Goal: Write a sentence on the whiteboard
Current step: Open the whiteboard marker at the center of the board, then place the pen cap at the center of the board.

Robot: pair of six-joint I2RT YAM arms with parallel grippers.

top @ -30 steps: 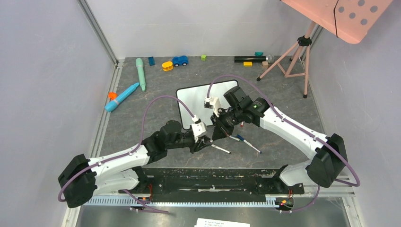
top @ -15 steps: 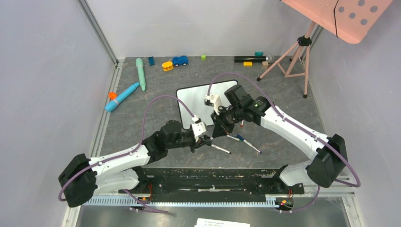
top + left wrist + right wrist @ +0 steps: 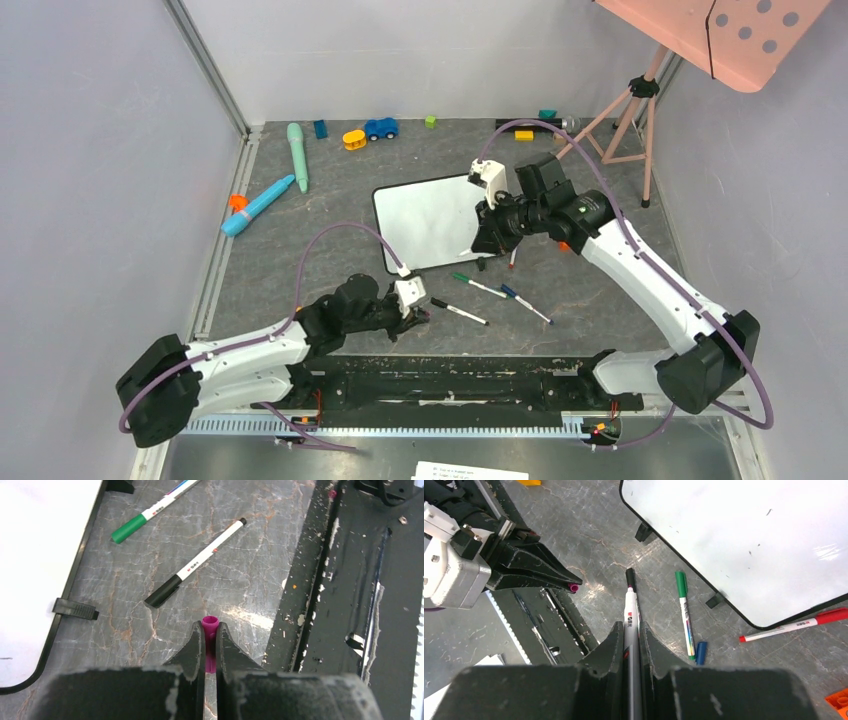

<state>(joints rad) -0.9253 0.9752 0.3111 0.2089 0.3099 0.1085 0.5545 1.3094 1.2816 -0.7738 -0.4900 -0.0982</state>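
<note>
Whiteboard (image 3: 430, 222) lies mid-table, with the right gripper (image 3: 487, 240) at its right edge clamped on a marker (image 3: 630, 602), while the left gripper (image 3: 210, 632), apart near the bases, pinches a pink cap (image 3: 210, 624).

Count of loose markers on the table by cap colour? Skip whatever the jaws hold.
green marker: 1
blue marker: 1
black marker: 1
red marker: 1
Total: 4
</note>
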